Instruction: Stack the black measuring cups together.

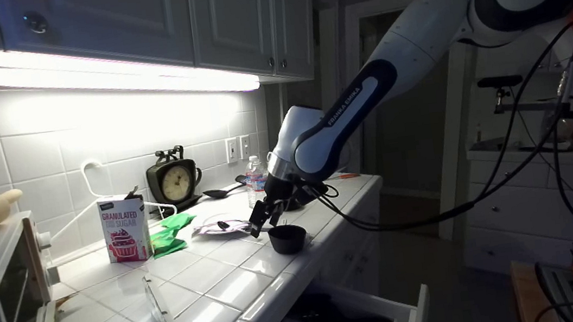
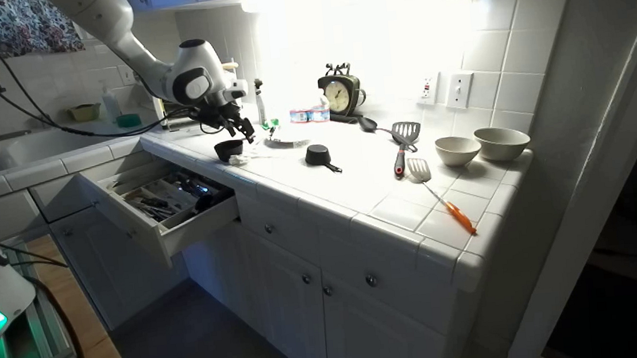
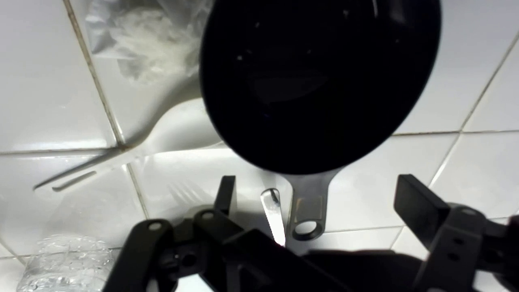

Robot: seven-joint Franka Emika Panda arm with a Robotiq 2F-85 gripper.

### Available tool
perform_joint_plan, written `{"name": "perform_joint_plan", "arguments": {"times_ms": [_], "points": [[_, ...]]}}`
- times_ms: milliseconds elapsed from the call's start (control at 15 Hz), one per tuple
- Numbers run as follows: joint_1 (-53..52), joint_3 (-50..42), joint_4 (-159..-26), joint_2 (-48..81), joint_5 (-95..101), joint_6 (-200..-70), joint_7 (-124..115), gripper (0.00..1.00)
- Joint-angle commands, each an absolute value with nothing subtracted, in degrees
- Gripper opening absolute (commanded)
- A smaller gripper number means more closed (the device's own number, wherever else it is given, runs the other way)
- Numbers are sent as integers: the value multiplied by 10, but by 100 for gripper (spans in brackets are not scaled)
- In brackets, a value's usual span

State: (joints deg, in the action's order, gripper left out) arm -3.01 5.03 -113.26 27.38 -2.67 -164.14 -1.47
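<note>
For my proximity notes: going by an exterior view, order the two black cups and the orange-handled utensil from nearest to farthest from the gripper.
1. Open-topped black cup: just beside and below the gripper.
2. Second black cup: right of the first in the picture.
3. Orange-handled utensil: farther right, near the end of the counter.

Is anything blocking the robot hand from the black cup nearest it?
Maybe: the wrist view shows a thin shiny strip beside the handle of the black cup, between the fingers of the open gripper; it might get pinched too. Nothing visible covers the handle.
</note>
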Motion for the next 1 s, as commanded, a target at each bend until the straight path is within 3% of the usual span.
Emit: {"name": "perform_joint_plan", "arguments": {"times_ms": [0, 133, 200, 267, 333, 400, 933], "points": [[-43, 42, -1102, 300, -30, -1647, -35, 100], [-47, 40, -1096, 306, -29, -1647, -42, 100], [-48, 39, -1094, 308, -29, -1647, -45, 95], [-50, 38, -1091, 310, -29, -1646, -48, 80], [-52, 36, -1089, 312, -29, -1647, -51, 71], [-54, 34, -1086, 314, -29, -1648, -54, 69], [-74, 12, -1079, 320, -22, -1651, -83, 11]]}}
